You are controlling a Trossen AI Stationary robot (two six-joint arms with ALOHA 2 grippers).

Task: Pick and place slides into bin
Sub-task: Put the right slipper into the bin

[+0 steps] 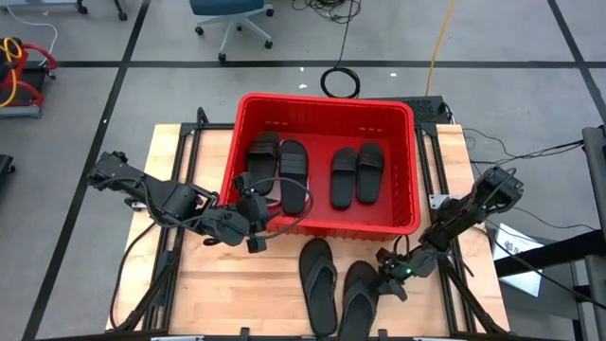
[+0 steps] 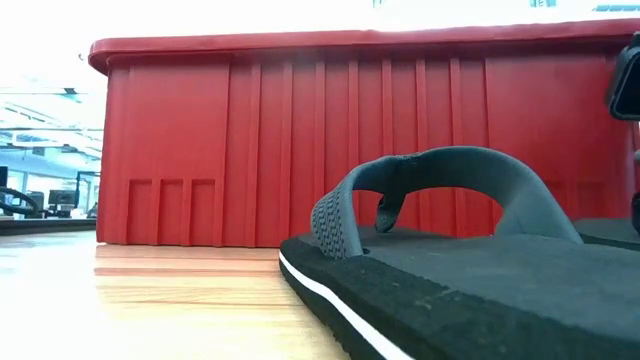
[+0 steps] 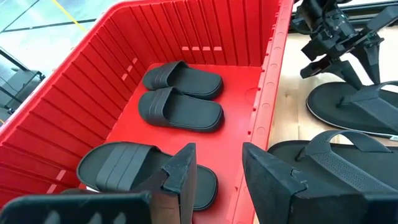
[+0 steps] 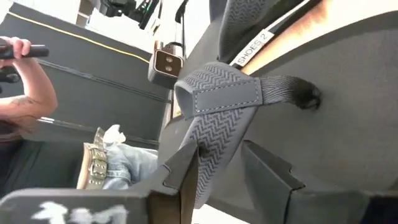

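Note:
The red bin (image 1: 327,102) stands at the table's far middle and holds two pairs of black wide-strap slides (image 1: 294,170) (image 1: 358,176), lying flat on its floor. A black thong flip-flop pair (image 1: 319,284) (image 1: 360,298) lies sole down on the table in front of the bin. My right gripper (image 1: 390,275) is open at the right flip-flop's right side. Its fingers stand on either side of one arm of the grey thong strap (image 4: 217,99). My left gripper (image 3: 219,152) is open and empty over the bin's near left corner (image 1: 248,227). No white slides show. My right gripper has one arm of the right flip-flop's grey thong strap (image 4: 205,155) between its open fingers, coming level from the table's right side. I cannot tell whether either finger touches it. The flip-flop lies flat on the table.
The bin's near wall (image 2: 300,150) rises right behind the flip-flops (image 2: 450,270). There is bare wooden table (image 1: 237,284) to the left of the flip-flops. A person stands at the table's near side. An office chair (image 1: 232,14) stands on the floor past the bin.

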